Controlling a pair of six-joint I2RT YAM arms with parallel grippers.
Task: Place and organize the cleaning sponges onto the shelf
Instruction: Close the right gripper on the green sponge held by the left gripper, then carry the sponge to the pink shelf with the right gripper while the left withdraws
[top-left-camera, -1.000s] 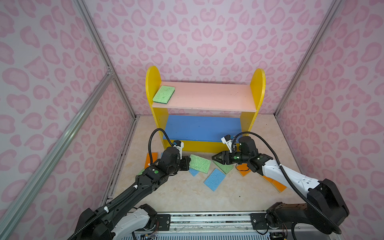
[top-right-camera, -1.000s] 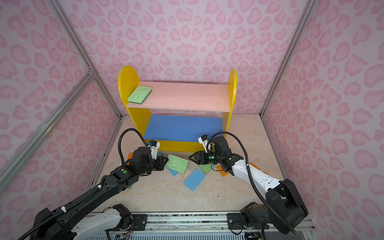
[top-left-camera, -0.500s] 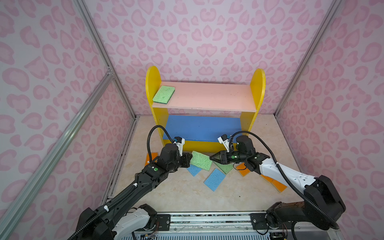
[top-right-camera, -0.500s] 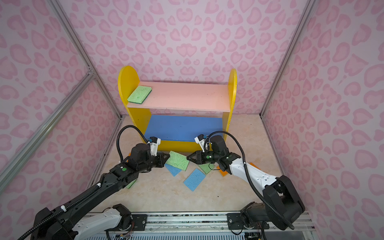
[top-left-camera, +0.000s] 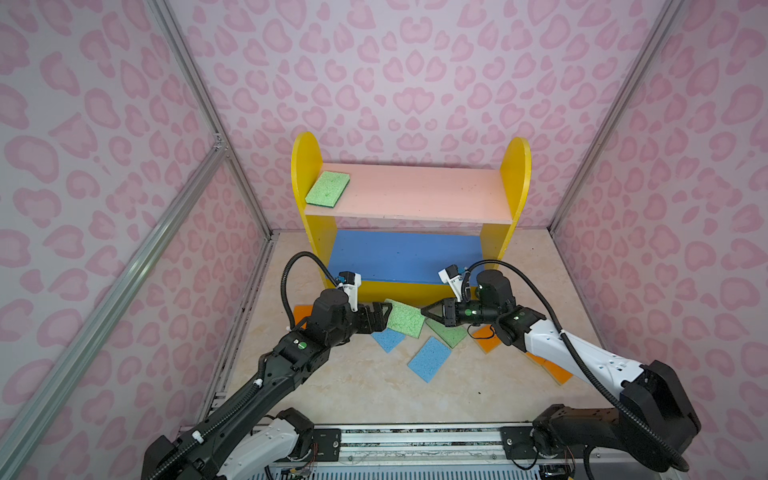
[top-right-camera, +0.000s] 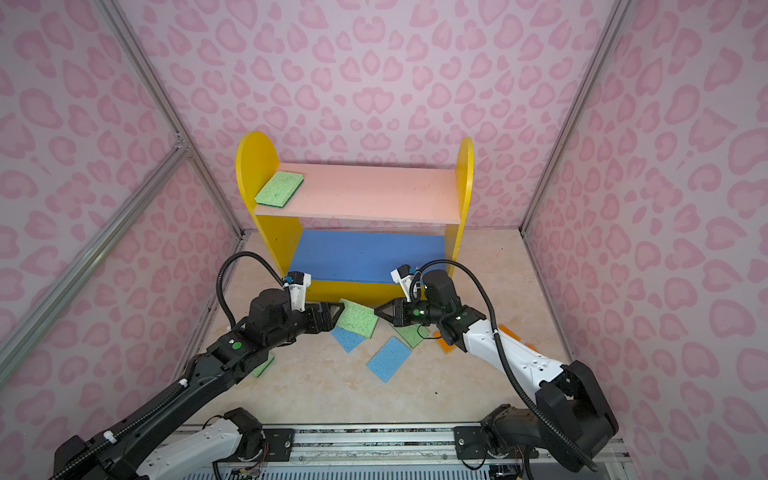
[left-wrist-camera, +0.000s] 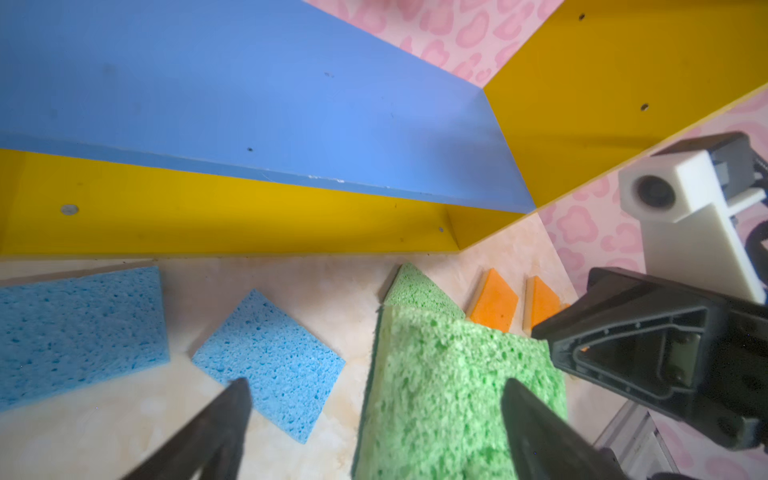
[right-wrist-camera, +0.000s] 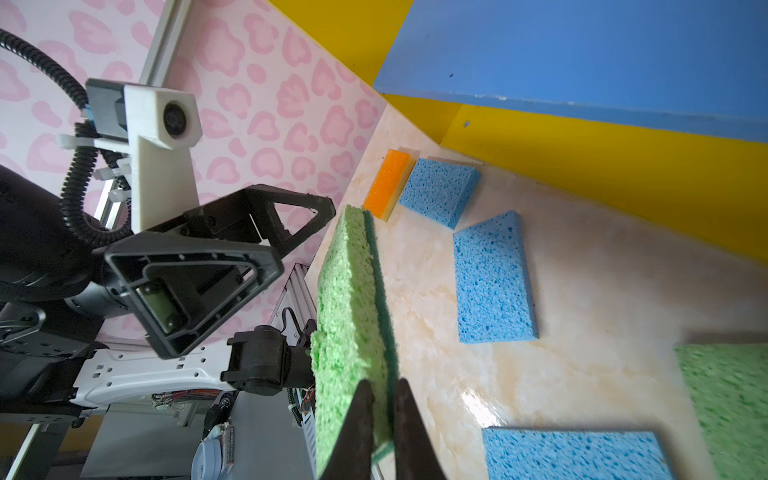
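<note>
Right gripper (top-left-camera: 424, 311) pinches the right edge of the flat light-green porous sponge (top-left-camera: 405, 319); left gripper (top-left-camera: 384, 316) gapes wide. Yellow-sided wooden shelf (top-left-camera: 515, 174) stands just beyond, far side.

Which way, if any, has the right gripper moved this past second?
Yes: the right gripper rose slightly, with barely any sideways shift, reaching the lifted green sponge.
</note>
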